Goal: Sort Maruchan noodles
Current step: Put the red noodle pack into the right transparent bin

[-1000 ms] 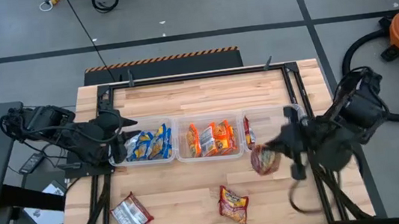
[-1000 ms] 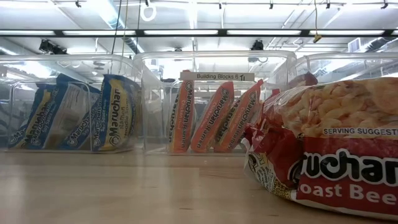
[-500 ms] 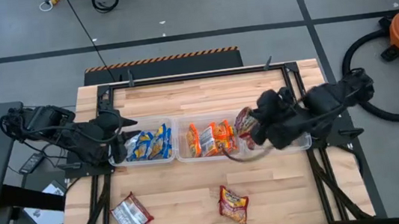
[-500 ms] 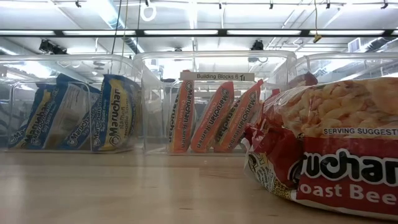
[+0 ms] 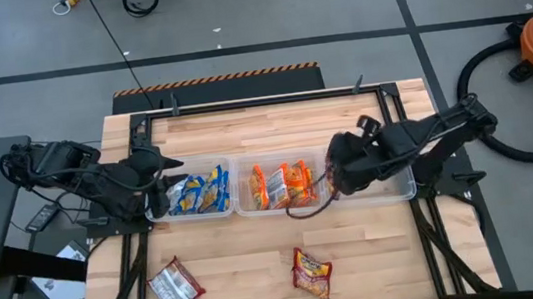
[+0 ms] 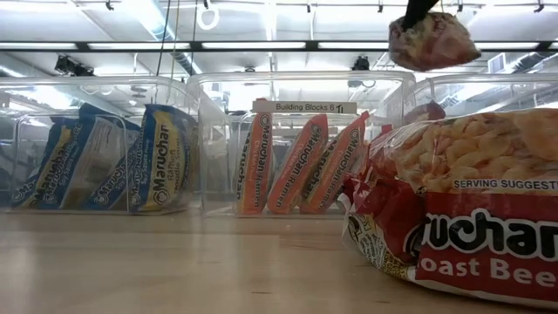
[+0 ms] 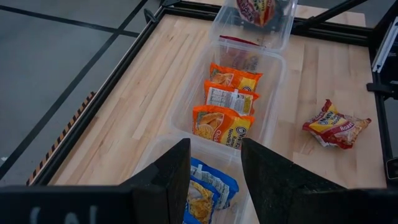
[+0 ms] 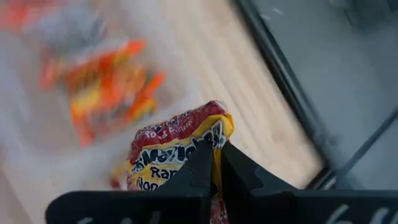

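Nearest the counter's (image 5: pixel 279 259) front edge, two red packets are still unsorted: one at front left (image 5: pixel 174 286), one front middle (image 5: pixel 312 272). Behind them stand three bins: blue packets (image 5: pixel 199 191) in the left bin (image 5: pixel 193 214), orange ones (image 5: pixel 285 184) in the middle bin (image 5: pixel 283 208). Over the right bin (image 5: pixel 392 193) the right hand (image 8: pixel 216 163) pinches a red packet (image 8: pixel 177 158), by my judgement about to drop it in. Left hand (image 7: pixel 211 171), spread and empty, waits above the blue packets

High view straight down on table (image 5: pixel 289 258), low view level at tabletop, both sharing bins (image 6: pixel 296 144).
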Controlling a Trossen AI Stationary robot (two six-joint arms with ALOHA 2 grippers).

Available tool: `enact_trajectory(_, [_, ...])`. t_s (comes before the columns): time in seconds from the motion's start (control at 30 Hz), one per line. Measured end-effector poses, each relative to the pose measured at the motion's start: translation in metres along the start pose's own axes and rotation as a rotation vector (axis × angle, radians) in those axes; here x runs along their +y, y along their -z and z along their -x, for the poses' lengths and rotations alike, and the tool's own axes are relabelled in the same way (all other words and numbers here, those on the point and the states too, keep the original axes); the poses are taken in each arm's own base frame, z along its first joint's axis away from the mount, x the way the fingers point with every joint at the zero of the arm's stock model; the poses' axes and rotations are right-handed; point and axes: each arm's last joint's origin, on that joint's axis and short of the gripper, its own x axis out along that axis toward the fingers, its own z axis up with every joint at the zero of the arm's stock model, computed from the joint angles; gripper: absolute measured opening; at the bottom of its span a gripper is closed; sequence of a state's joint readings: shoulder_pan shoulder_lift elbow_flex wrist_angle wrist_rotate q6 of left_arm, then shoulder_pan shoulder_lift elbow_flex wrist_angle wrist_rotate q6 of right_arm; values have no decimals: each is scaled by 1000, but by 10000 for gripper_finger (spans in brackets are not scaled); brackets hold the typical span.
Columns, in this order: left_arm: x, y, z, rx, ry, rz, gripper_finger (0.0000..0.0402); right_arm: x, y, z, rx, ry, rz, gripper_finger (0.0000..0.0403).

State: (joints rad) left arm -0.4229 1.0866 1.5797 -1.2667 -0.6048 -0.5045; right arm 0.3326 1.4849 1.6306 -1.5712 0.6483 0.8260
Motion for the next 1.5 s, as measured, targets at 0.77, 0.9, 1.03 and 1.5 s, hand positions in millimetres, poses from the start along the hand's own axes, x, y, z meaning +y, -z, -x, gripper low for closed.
enact_trajectory(0.77, [0,0,0,0,0,0,148,-21,23,-18,-105,-270,1145,16])
enact_trajectory(0.9, [0,0,0,0,0,0,148,-42,54,-15,-353,-287,1164,16])
enact_trajectory(1.03, [0,0,0,0,0,0,148,-51,84,-25,-606,-365,1286,16])
enact_trajectory(1.5, [0,0,0,0,0,0,148,-23,131,-92,-712,-356,1607,14])
